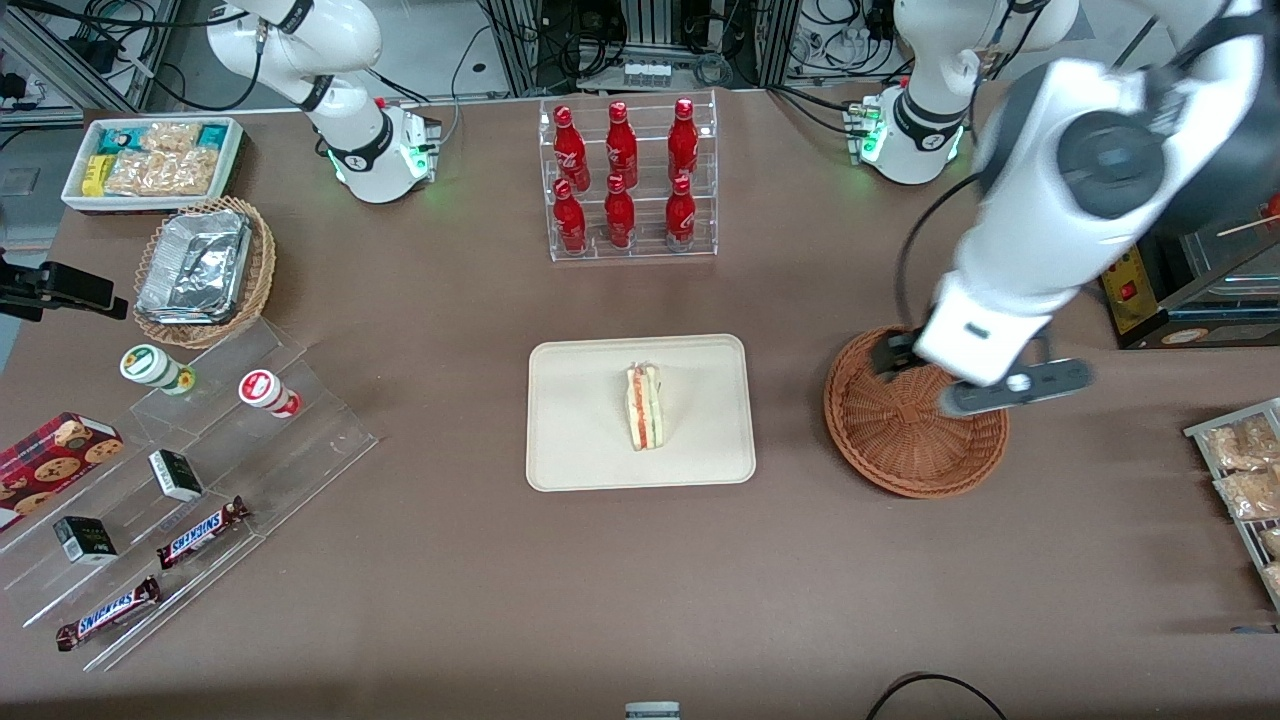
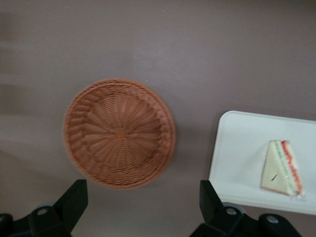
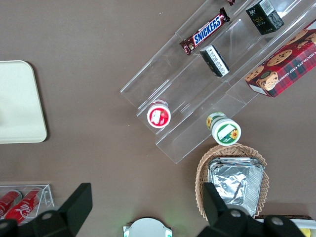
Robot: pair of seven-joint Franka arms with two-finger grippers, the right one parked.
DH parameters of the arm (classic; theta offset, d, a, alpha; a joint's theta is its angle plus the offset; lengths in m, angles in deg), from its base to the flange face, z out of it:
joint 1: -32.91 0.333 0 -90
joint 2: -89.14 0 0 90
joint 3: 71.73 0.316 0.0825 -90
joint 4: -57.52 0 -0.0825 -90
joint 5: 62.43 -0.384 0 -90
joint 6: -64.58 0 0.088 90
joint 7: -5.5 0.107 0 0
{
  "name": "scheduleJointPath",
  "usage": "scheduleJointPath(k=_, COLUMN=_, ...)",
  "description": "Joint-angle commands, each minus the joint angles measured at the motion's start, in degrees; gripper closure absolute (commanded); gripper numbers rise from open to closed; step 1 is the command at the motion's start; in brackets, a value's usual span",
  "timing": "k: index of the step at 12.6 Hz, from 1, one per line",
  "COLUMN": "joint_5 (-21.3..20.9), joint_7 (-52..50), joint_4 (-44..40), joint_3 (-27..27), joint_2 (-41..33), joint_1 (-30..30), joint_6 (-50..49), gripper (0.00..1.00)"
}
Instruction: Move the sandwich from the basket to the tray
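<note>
The gripper [image 1: 905,365] hangs above the basket [image 1: 905,440] with its fingers [image 2: 74,197] spread wide and nothing between them. In the wrist view the basket shows fully below the open fingers, its woven floor bare.

The sandwich [image 1: 645,406] already lies on the tray [image 1: 570,460], near its middle, cut edge up, with the red and green filling showing. From the sandwich, the basket sits at about 3 o'clock in the front view, well apart, toward the working arm's end of the table. So the task looks done.

Little can go wrong from here, I judge. One hazard is the arm dropping as it clears off: the fingers hang over the basket's rim at about 11 o'clock, and a low sweep could catch the wicker and drag or tip the light bowl. A sweep toward the tray could nudge the sandwich off its spot.

The left arm reaches in from its base [image 1: 905,140] at the table's 1 o'clock, bends forward and down, and the wrist points the gripper almost straight at the table.
</note>
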Motion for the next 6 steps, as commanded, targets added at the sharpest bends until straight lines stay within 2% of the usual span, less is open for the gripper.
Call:
scheduleJointPath(k=1, joint_5=1.11, joint_7=8.38, joint_4=2.79, joint_3=-0.63, joint_2=-5.01, joint_1=3.34, joint_6=-3.51, gripper=0.00)
scheduleJointPath(k=6, joint_5=2.87, joint_7=23.68, joint_4=4.98, joint_3=0.07, joint_2=-9.85, joint_1=10.73, joint_6=-5.37, gripper=0.00)
